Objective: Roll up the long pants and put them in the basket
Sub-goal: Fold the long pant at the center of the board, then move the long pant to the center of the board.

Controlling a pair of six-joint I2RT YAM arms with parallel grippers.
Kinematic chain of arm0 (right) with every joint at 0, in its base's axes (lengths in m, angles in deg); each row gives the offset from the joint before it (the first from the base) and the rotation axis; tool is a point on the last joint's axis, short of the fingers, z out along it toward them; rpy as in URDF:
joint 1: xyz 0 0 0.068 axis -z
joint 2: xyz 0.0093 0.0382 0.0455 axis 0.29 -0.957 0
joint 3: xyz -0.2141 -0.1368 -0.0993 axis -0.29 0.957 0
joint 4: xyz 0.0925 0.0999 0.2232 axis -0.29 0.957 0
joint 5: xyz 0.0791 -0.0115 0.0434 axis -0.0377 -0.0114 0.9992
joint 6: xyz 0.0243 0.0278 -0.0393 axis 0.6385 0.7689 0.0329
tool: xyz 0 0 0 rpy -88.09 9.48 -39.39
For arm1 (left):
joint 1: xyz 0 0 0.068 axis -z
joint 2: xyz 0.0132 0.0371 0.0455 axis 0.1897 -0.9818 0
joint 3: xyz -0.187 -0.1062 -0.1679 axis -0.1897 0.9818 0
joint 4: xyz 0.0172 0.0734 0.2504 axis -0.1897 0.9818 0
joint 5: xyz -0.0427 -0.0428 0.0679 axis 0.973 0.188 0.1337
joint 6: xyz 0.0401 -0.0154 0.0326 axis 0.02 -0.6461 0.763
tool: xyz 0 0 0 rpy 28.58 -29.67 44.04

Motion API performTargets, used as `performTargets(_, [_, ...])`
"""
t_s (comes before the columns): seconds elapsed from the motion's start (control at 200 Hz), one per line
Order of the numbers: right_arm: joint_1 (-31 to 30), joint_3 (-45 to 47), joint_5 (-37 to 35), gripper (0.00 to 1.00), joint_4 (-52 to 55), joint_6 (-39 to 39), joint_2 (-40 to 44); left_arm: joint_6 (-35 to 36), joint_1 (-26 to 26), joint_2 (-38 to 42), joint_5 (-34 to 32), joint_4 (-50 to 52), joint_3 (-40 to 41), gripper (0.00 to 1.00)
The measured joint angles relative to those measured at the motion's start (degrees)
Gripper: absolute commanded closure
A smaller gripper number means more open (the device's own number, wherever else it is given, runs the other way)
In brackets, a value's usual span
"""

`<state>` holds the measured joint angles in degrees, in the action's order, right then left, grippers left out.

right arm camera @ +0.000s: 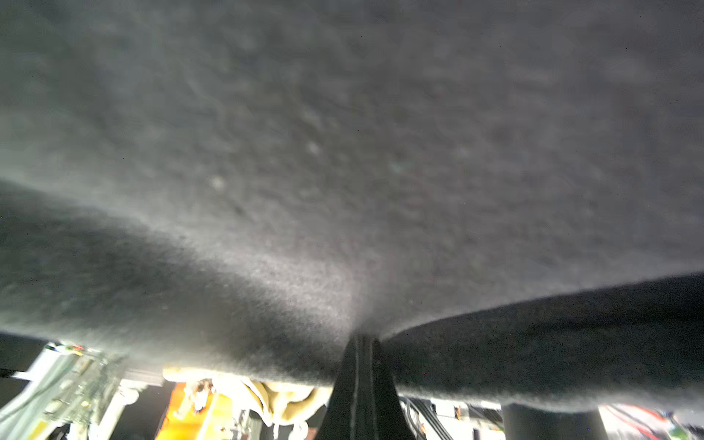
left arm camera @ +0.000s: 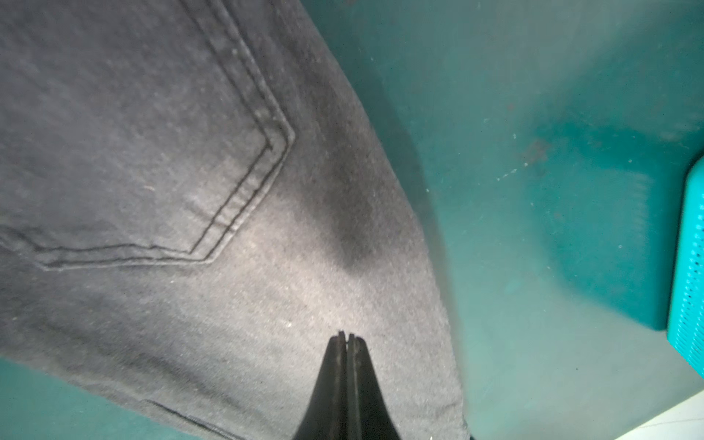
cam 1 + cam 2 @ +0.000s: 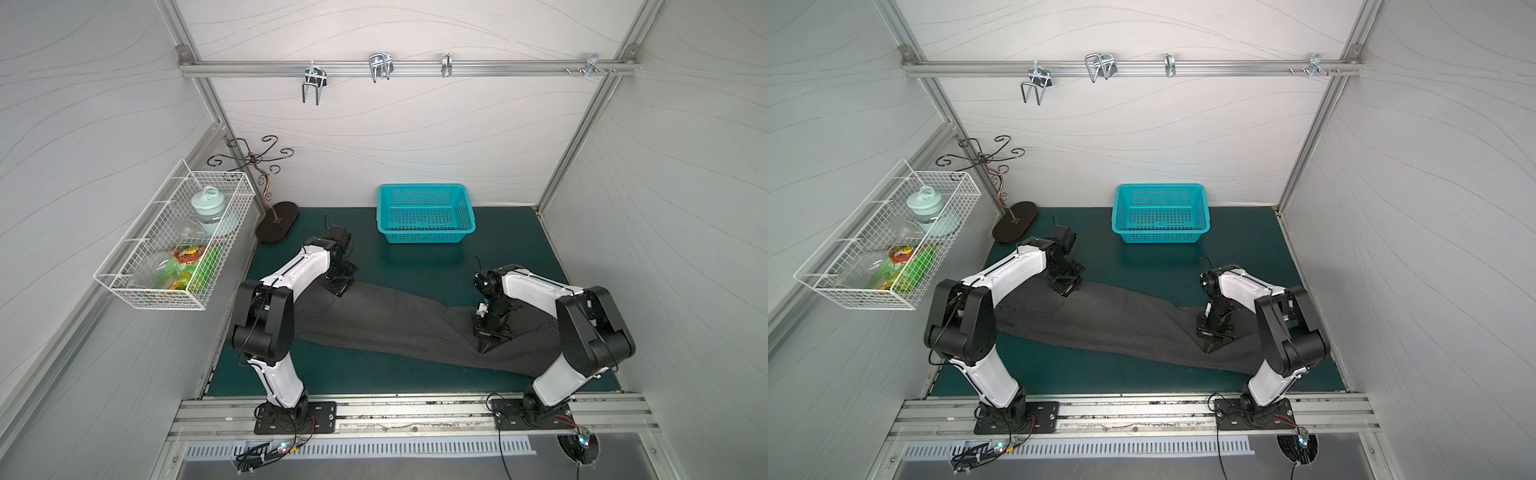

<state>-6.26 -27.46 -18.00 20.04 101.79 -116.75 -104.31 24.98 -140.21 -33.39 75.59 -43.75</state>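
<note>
- long pants (image 3: 395,328) lying stretched across the desk (image 3: 415,270), waist end on the left
- left tool (image 2: 346,337) clenched empty, tip over fabric beside the back pocket (image 2: 133,152)
- right tool (image 1: 362,339) pinching a leg fold

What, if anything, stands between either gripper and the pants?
Nothing visible. The left gripper hangs shut over the pants by the pocket; the right gripper pinches their cloth.

My left gripper (image 2: 346,337) hangs with jaws pressed together; my right gripper (image 1: 362,339), likewise closed, points steeply down
</note>
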Motion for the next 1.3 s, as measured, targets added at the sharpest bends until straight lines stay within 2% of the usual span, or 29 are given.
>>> performTargets(0.165, [-1.18,-2.89,-2.82,1.0,2.01,2.43,0.28,0.52,0.0,-0.11,-0.57,1.62,-0.68,1.0])
performTargets(0.32, [-1.18,-9.4,-4.85,1.0,1.22,5.57,1.75,1.75,0.0,-0.09,-2.01,3.54,-2.19,1.0])
performTargets(0.48, [-1.01,-14.91,-6.45,1.0,-1.09,6.19,-3.72,3.08,0.0,-0.09,-2.64,5.11,-2.58,1.0])
performTargets(0.645, [-0.76,-14.34,-5.4,1.0,-4.33,6.23,-9.55,3.34,0.0,-0.09,-2.62,6.43,-2.54,1.0])
performTargets(0.855, [-0.35,-13.27,-4.46,1.0,-5.03,6.36,-10.54,3.3,-0.07,-0.09,-2.6,6.99,-1.22,1.0])
performTargets(0.995, [1.99,-14.36,-3.63,1.0,-5.35,5.92,-13.81,3.26,-0.2,-0.09,-2.56,7.19,0.55,1.0])
performTargets(1.156, [5.88,-21.07,-1.57,1.0,-1.68,4.55,-20.09,2.99,-0.7,-1.9,-1.92,7.48,1.27,1.0])
performTargets(1.301, [9.53,-32.79,-1.27,1.0,1.16,2.86,-27.26,2.38,-0.92,-5.6,-0.66,6.54,1.22,1.0])
